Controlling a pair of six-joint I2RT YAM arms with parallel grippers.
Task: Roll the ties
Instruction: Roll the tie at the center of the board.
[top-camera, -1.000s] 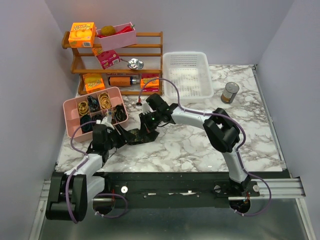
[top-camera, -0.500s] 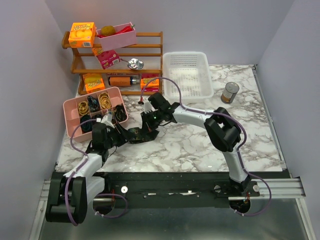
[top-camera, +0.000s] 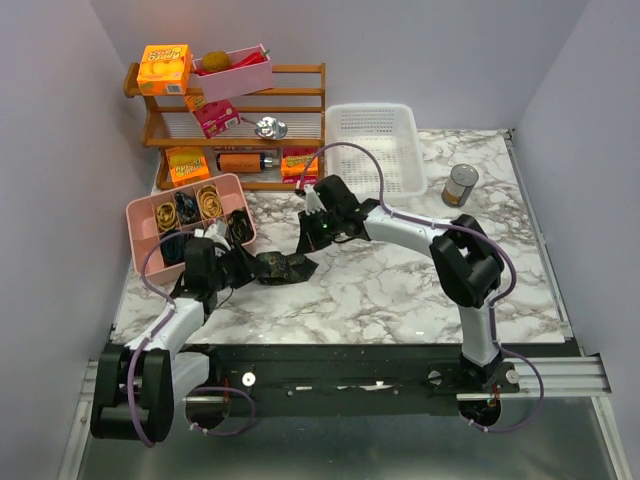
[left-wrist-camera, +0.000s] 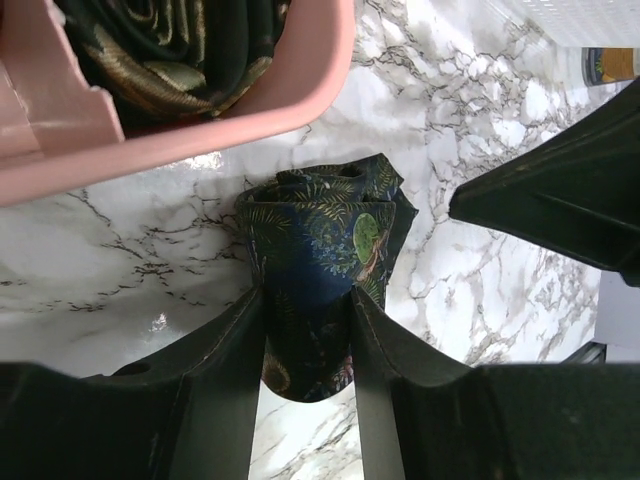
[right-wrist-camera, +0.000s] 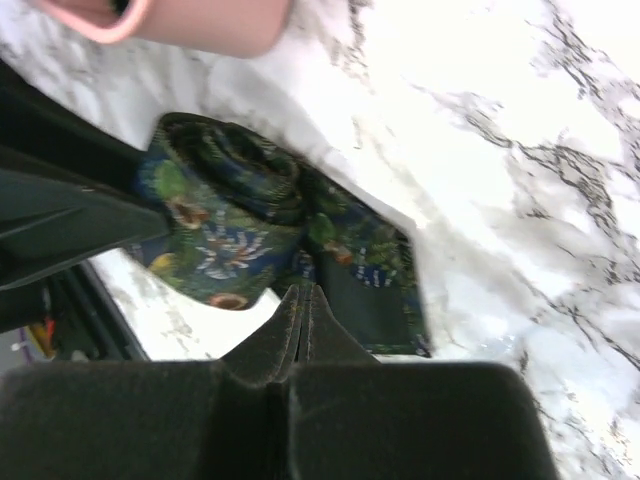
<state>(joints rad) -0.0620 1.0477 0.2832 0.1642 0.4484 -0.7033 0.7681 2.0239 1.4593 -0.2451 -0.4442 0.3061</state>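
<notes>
A tie of dark blue fabric with green leaves and flowers lies rolled up on the marble, its loose end flat beside the roll. My left gripper has both fingers pressed against the sides of the roll, just in front of the pink tray. In the top view the roll sits between the left gripper and the right gripper. My right gripper is shut with nothing in it and hovers just short of the tie's flat end. More rolled ties fill a tray compartment.
The pink tray stands at the left, its compartments holding dark rolls and yellow loops. Behind it is a wooden shelf with boxes and a pink bin. A white basket and a can stand at the back right.
My left gripper has narrowed onto the rolled tie. The right arm has pulled back up and to the right, away from the roll, with its gripper still shut.
</notes>
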